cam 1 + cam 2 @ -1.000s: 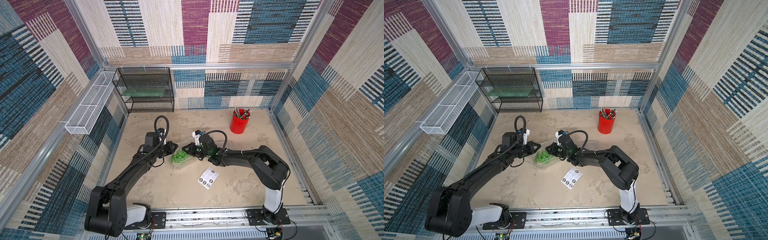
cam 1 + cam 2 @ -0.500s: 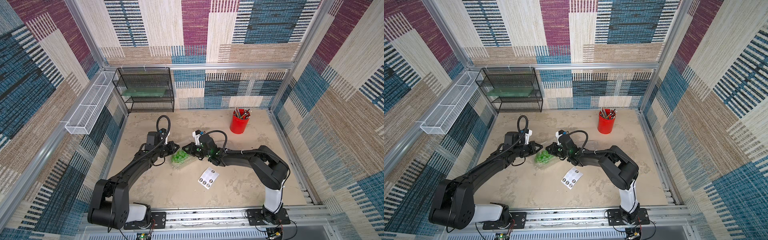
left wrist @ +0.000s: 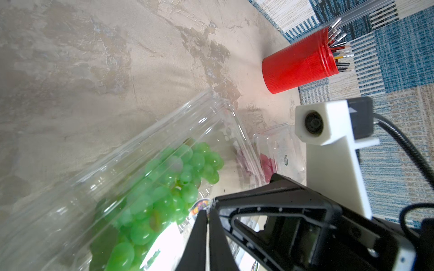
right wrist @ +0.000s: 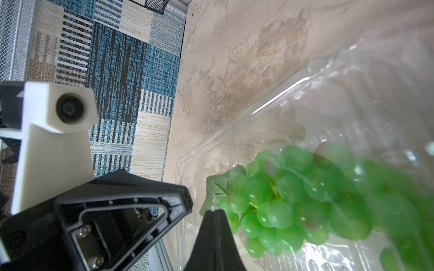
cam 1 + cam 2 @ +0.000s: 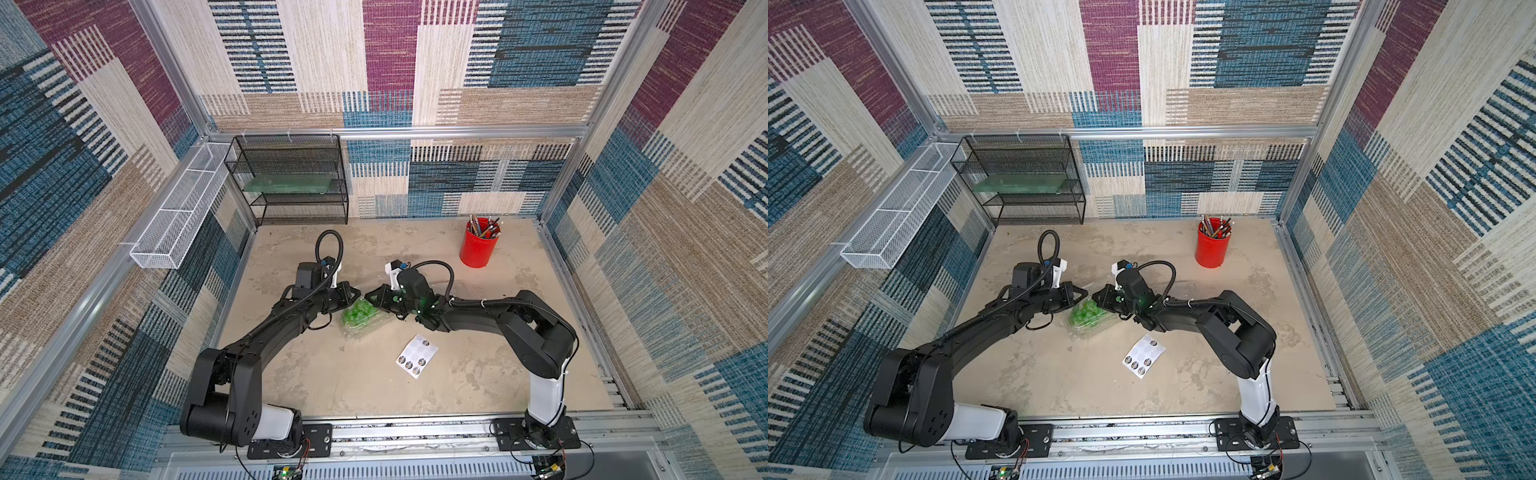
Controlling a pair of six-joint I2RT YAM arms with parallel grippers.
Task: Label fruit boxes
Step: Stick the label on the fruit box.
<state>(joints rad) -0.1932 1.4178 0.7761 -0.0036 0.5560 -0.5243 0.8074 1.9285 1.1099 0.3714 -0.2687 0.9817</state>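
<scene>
both clenched, left gripper (image 5: 357,295), right gripper (image 5: 367,300), tips at green grape box (image 5: 360,320), long axis near-left to far-right

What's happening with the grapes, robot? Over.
Both shut: left hand, right hand, tips at the green grape box. A colourful sticker at the left tip. The red grape box beside the green. Nothing blocking.

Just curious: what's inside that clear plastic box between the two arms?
Green grapes with a leaf, seen through the clear box. Whatever lies beneath the bunch is covered by it.
</scene>
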